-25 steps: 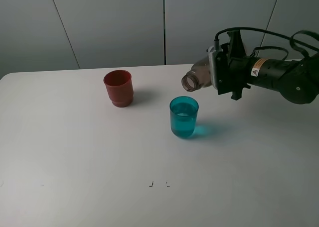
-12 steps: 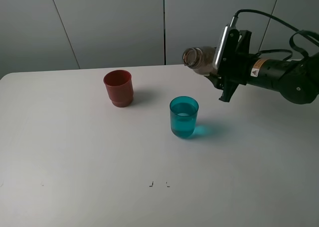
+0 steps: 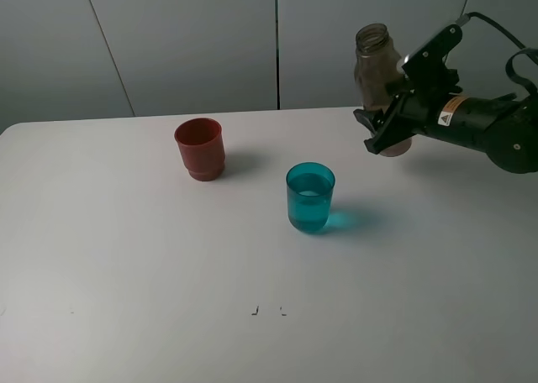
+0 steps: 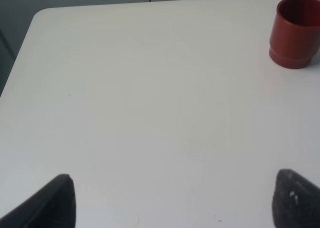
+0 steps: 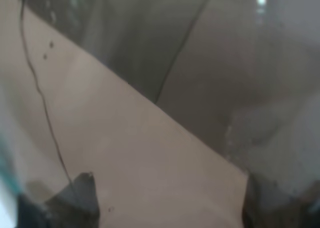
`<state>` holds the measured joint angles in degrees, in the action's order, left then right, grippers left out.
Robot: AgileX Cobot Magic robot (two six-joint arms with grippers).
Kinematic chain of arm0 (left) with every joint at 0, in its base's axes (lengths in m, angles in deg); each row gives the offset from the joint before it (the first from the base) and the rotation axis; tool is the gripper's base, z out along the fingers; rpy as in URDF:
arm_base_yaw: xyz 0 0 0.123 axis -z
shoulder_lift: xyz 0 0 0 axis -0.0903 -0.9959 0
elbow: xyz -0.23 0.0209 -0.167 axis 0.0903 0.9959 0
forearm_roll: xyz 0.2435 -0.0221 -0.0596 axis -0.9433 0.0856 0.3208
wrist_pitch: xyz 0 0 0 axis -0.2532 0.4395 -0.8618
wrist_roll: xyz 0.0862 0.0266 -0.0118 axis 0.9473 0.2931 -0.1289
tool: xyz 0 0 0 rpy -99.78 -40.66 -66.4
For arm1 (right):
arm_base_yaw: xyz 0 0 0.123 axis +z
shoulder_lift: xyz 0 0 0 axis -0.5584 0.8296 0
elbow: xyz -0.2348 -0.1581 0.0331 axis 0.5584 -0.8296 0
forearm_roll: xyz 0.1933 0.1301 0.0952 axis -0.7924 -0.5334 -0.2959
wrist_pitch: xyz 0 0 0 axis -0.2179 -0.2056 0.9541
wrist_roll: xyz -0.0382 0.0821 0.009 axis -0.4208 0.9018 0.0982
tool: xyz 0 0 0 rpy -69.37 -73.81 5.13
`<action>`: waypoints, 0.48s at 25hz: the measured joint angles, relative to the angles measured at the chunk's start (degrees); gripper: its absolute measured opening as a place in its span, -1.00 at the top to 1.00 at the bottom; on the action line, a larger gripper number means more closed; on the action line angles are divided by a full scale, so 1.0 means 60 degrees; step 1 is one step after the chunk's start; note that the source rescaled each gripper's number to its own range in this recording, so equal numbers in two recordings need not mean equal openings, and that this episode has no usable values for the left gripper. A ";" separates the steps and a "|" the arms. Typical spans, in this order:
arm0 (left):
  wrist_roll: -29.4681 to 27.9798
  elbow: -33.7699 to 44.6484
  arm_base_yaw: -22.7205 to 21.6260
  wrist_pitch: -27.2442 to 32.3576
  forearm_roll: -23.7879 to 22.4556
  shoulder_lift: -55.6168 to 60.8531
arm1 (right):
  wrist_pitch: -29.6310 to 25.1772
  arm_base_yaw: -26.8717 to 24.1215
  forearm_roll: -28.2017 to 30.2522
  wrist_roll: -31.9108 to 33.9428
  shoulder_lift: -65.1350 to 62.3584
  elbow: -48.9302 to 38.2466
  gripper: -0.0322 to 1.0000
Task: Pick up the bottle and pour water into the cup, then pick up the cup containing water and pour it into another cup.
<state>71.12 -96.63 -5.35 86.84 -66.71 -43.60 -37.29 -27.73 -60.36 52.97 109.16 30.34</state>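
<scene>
My right gripper [image 3: 389, 124] is shut on the lower body of the smoky grey-brown bottle [image 3: 375, 64] and holds it nearly upright, mouth up, above the table's back right. The bottle fills the right wrist view [image 5: 150, 103], with dark fingertips [image 5: 75, 198] at its sides. The teal cup [image 3: 310, 198] stands in the middle of the table with water in it, in front and to the left of the bottle. The red cup [image 3: 200, 149] stands upright to the back left and also shows in the left wrist view [image 4: 296, 32]. My left gripper [image 4: 175, 203] is open and empty over bare table.
The white table [image 3: 126, 257] has small dark marks [image 3: 267, 311] near the front middle. Grey wall panels stand behind the table's back edge. The table's left corner shows in the left wrist view [image 4: 37, 18].
My right gripper has swung the bottle from tipped, mouth down over the teal cup, back to nearly upright, and moved it slightly to the right. Both cups stayed put.
</scene>
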 joint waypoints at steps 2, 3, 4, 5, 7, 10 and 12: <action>0.0000 0.0000 0.0000 0.0000 0.0000 0.0000 | 0.0000 -0.0239 0.0000 0.0753 0.0000 0.0000 0.94; 0.0000 0.0000 0.0000 0.0000 0.0000 0.0000 | 0.0000 -0.0374 0.0019 0.1157 0.0000 0.0000 0.94; 0.0000 0.0000 0.0000 0.0000 0.0000 0.0000 | 0.0000 -0.0502 0.0044 0.1555 0.0000 0.0000 0.94; 0.0000 0.0000 0.0000 0.0000 0.0000 0.0000 | 0.0099 -0.0617 0.0109 0.1912 0.0007 0.0000 0.94; 0.0000 0.0000 0.0000 0.0000 0.0000 0.0000 | 0.0439 -0.0881 0.0166 0.2546 0.0137 0.0000 0.94; 0.0000 0.0000 0.0000 0.0000 0.0000 0.0000 | 0.0975 -0.1121 0.0187 0.3014 0.0505 0.0021 0.94; 0.0000 0.0000 0.0000 0.0000 0.0000 0.0000 | 0.1169 -0.1169 0.0208 0.3073 0.0796 0.0163 0.94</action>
<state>71.12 -96.63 -5.35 86.84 -66.71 -43.60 -30.28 -34.75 -59.12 71.41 113.94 31.32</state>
